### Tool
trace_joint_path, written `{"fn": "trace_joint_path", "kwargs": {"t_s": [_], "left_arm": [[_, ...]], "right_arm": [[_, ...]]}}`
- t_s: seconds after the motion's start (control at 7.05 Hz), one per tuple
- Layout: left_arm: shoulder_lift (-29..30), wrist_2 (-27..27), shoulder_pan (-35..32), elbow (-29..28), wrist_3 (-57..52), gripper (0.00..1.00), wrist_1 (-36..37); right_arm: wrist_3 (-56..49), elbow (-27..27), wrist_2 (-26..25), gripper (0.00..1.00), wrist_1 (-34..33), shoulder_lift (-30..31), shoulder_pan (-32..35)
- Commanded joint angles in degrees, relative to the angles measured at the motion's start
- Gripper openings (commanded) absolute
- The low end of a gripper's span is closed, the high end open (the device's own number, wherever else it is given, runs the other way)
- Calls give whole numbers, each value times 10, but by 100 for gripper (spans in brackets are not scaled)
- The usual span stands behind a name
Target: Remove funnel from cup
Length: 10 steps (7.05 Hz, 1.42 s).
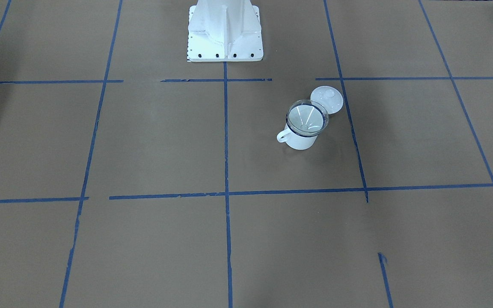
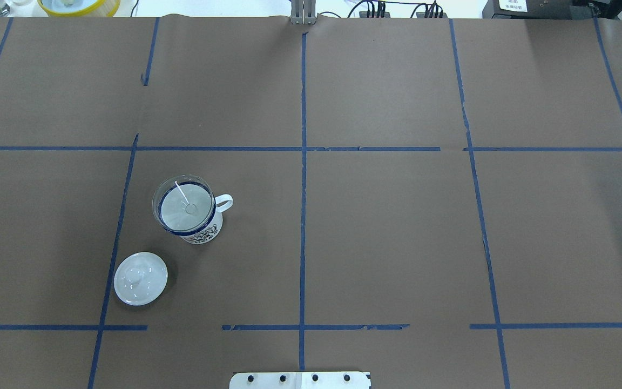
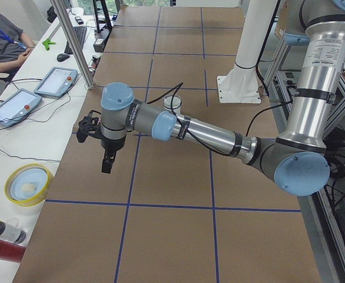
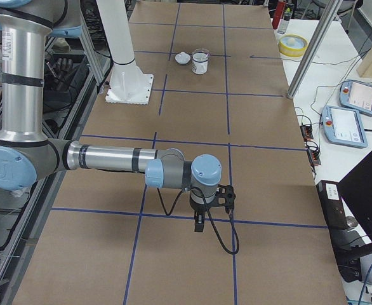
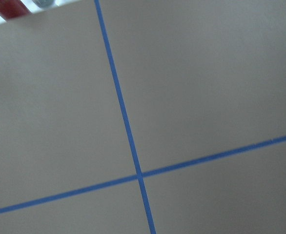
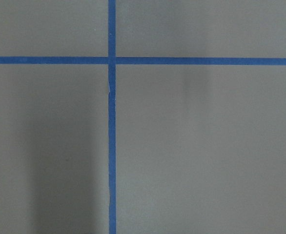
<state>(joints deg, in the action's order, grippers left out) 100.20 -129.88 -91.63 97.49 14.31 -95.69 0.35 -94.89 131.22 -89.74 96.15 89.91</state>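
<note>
One funnel seated in one cup; one lid nearby. Left gripper, right gripper well apart from cup; how far open, cannot tell.

Diffuse overhead light leaves only faint, soft shadows on the table. The white robot base is overexposed in the front-facing view; the funnel shows thin glints. The 2 wrist views look soft, the right shadowed at left.
</note>
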Motion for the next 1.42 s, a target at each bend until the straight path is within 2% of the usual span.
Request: {"fn": "trace_joint_path", "kwargs": {"t_s": [0.0,0.14,0.57,0.71,0.85,0.99,1.14,1.28], "left_arm": [[0,1,76,5,65,100,-83],[2,4,148,10,101,100,-82],[22,11,303,111,368,100,-72],[67,50,366,117,450,100,-43],[135,107,424,121,517,100,29],[185,117,458,122,554,100,78],[205,128,498,120,597,100,85],[218,177,538,119,622,100,85]], "right_arm": [[0,0,0,100,0,0,0],[0,1,0,100,0,0,0],[0,0,0,100,0,0,0],[0,0,0,100,0,0,0],[0,0,0,100,0,0,0],[0,0,0,100,0,0,0],[0,0,0,100,0,0,0],[0,0,0,100,0,0,0]]}}
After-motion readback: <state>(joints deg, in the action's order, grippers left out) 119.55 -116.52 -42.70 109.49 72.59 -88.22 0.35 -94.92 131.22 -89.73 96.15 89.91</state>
